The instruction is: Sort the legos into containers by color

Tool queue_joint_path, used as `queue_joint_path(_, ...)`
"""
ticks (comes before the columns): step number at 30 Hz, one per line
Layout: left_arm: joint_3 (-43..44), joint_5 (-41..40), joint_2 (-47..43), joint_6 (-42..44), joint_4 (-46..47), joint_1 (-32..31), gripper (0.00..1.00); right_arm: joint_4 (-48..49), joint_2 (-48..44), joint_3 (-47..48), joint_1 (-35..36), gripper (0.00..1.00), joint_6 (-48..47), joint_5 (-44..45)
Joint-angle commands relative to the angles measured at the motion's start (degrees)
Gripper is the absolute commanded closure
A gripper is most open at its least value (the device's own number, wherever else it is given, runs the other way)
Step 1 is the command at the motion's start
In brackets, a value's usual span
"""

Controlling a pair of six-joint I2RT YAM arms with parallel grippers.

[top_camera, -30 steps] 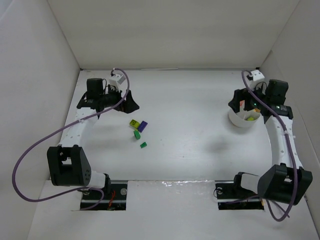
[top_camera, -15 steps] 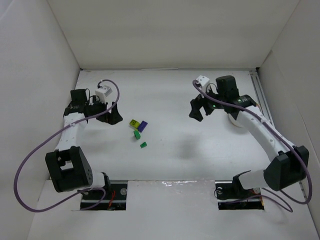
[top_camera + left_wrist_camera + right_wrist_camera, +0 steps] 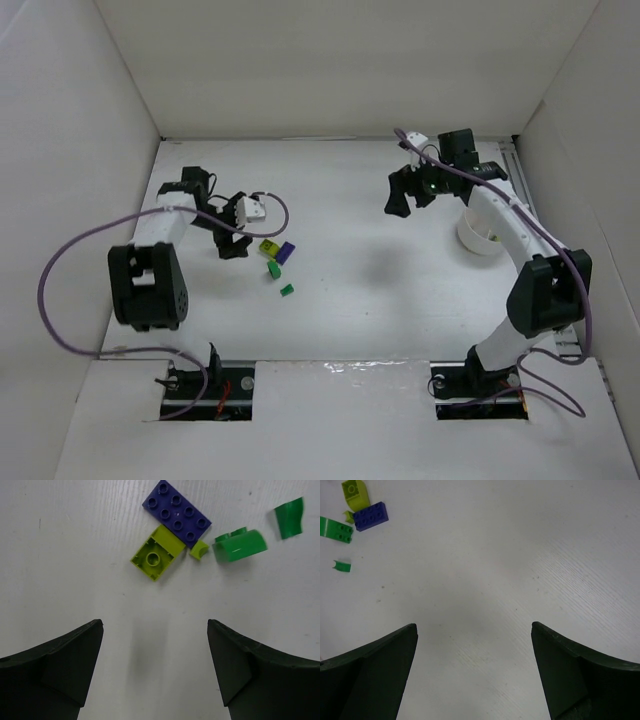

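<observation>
Just ahead of my wide-open, empty left tool (image 3: pixel 155 625), the little lime green plastic brick (image 3: pixel 156 556) lies on the white counter (image 3: pixel 65 550) touching the flat purple brick (image 3: pixel 176 512); I might grab both

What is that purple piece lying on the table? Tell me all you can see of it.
The purple brick is a thin, glossy plastic plate with eight round studs in two rows of four, facing up. It lies diagonally on the white table. One long edge seems to touch a lime green brick, and a tiny lime piece sits at its corner.
</observation>
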Motion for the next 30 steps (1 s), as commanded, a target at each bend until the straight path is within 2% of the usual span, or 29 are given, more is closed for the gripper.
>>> queue_joint_path(1,8.1,-2.0,9.6,19.0,-10.5,-1.3,0.18,-0.5,-5.0,-1.0,-1.3,0.0,0.1,-0.5)
queue_joint_path(5,14.3,-2.0,15.0,21.8,-11.1,-3.9,0.25,-1.1,-8.7,-3.7,-3.0,0.0,0.1,0.7)
queue_joint_path(15,16.6,-4.3,19.3,23.4,-9.3,-9.0,0.27,-0.5,-11.6,-6.0,-7.6,0.0,-0.6,2.0)
queue_joint_path(30,11.3,-6.0,19.8,23.9,-8.6,-12.7,0.4,0.0,-8.0,-3.7,-7.6,0.0,-0.6,1.4)
